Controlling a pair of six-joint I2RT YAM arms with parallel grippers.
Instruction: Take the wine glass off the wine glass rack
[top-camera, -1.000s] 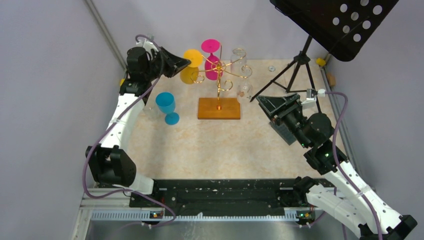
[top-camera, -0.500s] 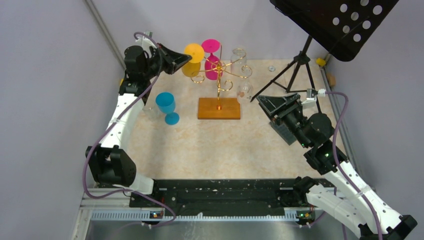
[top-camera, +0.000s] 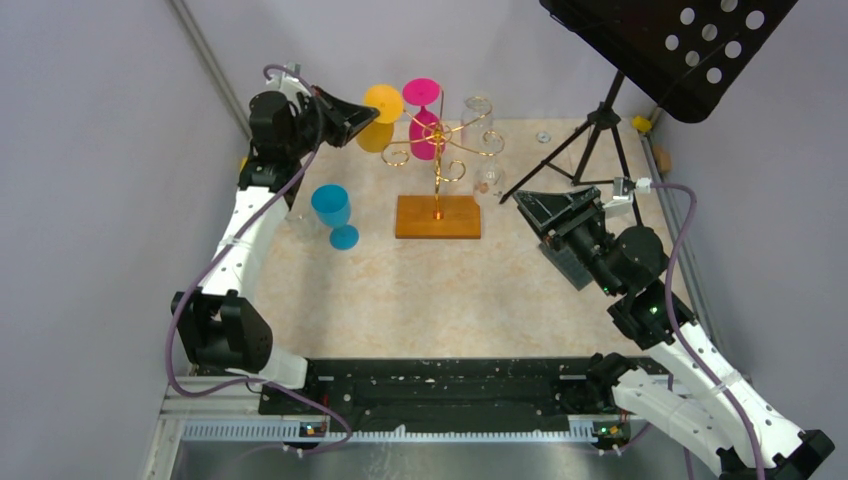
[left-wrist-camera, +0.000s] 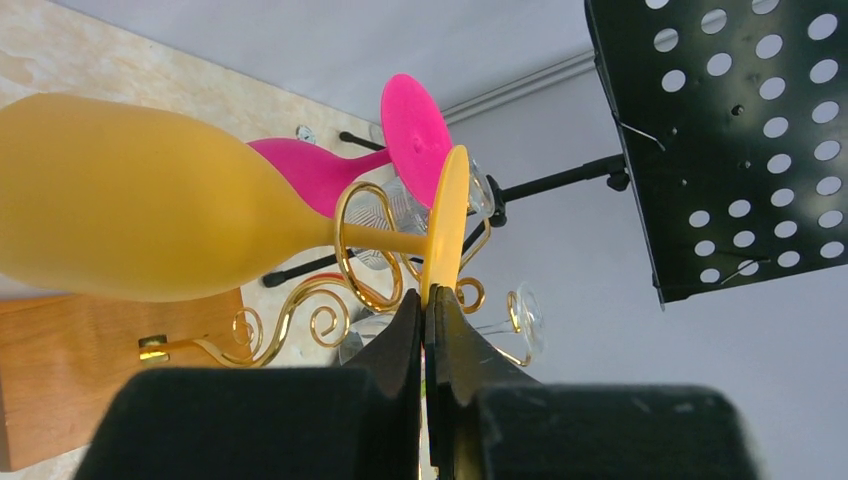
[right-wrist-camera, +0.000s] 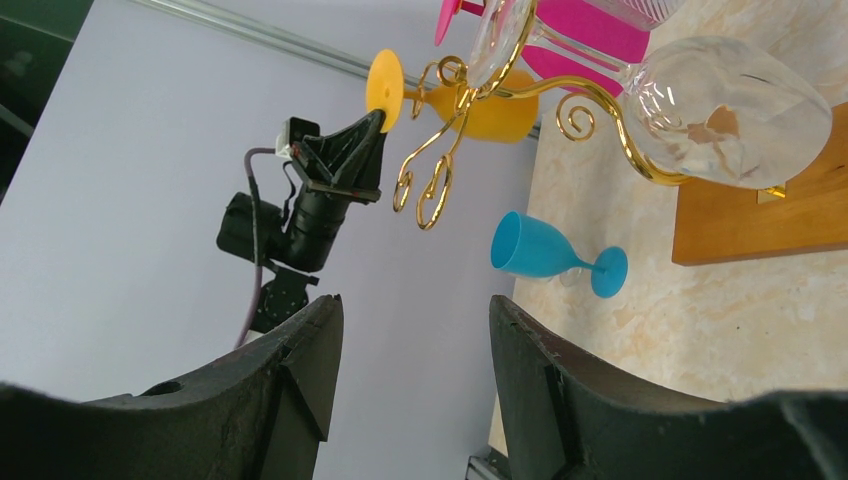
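The gold wire wine glass rack (top-camera: 437, 180) stands on its orange-brown wooden base (top-camera: 437, 216) at the back middle. My left gripper (top-camera: 370, 113) is shut on the foot of a yellow wine glass (top-camera: 382, 104) and holds it upside down at the rack's left arm. In the left wrist view my fingertips (left-wrist-camera: 425, 305) pinch the foot's rim (left-wrist-camera: 445, 215), and the stem lies across a gold scroll (left-wrist-camera: 370, 250). I cannot tell whether it is free of the arm. A pink glass (top-camera: 424, 130) and two clear glasses (top-camera: 488, 178) hang on the rack. My right gripper (top-camera: 530, 205) is open and empty to the right of the base.
A blue wine glass (top-camera: 333, 210) stands on the table left of the rack. A black tripod music stand (top-camera: 590, 140) stands at the back right, its perforated tray (top-camera: 680, 45) overhead. Grey walls close in on both sides.
My left gripper has barely moved the yellow glass, which is still at the rack's left arm. The right arm has not moved.
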